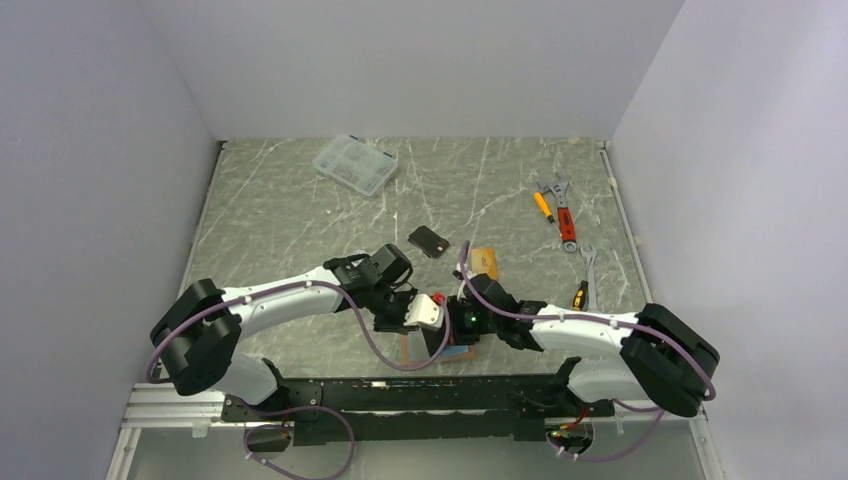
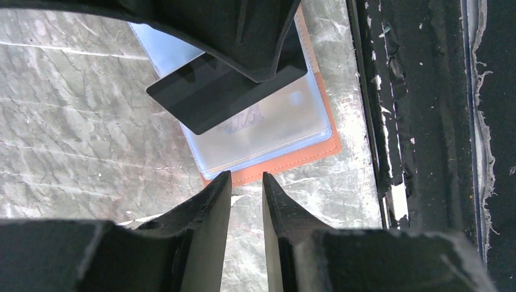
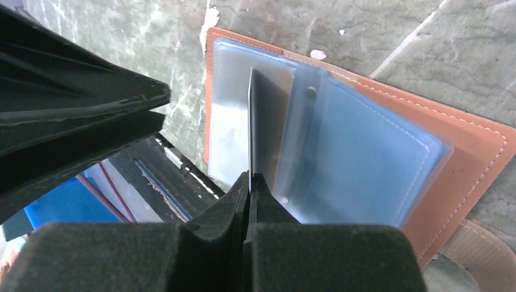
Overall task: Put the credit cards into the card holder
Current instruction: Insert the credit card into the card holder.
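right pincer (image 3: 249,182): clenched on the near edge of the held card (image 3: 271,115), seen edge-on
held card: dark grey, far end free above the holder's clear sleeves; not inside a pocket
card holder (image 3: 474,158): open on the surface (image 1: 300,220), low centre of top view, under both pincers
left pincer (image 2: 246,182): released, narrow gap, nothing between; tips at holder's lower edge, contact unclear
black card (image 1: 430,241): centre of top view, on the surface
orange-gold card (image 1: 485,262): just right of the black card, apart
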Tool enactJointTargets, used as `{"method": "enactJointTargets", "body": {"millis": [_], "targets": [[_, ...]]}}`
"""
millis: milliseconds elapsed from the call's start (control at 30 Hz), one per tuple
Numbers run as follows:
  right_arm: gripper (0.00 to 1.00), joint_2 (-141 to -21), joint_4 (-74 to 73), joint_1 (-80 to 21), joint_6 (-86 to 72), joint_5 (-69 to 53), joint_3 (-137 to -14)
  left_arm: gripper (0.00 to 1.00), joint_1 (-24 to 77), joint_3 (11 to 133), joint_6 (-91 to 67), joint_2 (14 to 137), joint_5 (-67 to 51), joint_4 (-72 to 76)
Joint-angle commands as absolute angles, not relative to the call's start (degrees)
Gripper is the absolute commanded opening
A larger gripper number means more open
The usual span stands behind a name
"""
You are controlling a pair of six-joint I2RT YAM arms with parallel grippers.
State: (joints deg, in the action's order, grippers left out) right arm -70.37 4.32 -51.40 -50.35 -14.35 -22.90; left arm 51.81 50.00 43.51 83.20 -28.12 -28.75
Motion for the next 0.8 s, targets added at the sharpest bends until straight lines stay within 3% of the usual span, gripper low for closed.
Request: {"method": "enactJointTargets", "body": {"millis": [0, 233, 767], "targets": [[0.0, -73.3, 8.0, -51.3, -49.8, -15.8, -23.8, 0.31, 51.8, 50.3, 46.5, 81.3, -28.5, -30.5], [0.0, -75.1, 9.3, -51.4, -50.7, -15.3, -22.6, 0.33, 56.1, 48.5, 49.7, 83.9, -28.7, -28.4], [0.0, -59.3, 6.3, -48.2, -54.9, -9.8, -14.7, 0.31, 62.8, 45.0, 52.8, 88.1, -17.5, -22.0]]}}
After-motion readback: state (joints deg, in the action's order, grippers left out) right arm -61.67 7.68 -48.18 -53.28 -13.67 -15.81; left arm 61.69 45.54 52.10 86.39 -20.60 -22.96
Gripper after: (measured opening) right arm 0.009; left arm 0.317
